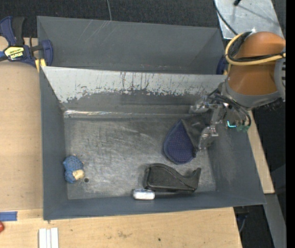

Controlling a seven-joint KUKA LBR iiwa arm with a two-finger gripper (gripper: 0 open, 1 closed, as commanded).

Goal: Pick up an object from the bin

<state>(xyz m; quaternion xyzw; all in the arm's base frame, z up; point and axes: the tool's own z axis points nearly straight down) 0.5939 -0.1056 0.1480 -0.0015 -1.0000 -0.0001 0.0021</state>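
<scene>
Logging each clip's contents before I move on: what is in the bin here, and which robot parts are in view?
bin: one, grey, middle of the view
pad: one, dark blue, oval, right part of the bin floor, just left of the pincer
black thing: one, black, long and humped, low on the floor below the pad; kind unclear
tube: one, white, small, at the floor's bottom edge by the black thing's left end
toy: one, blue with a tan end, bottom left corner of the floor
arm cover: one, orange, above the bin's right rim
pincer: one, metal, down at the bin's right side beside the pad
</scene>
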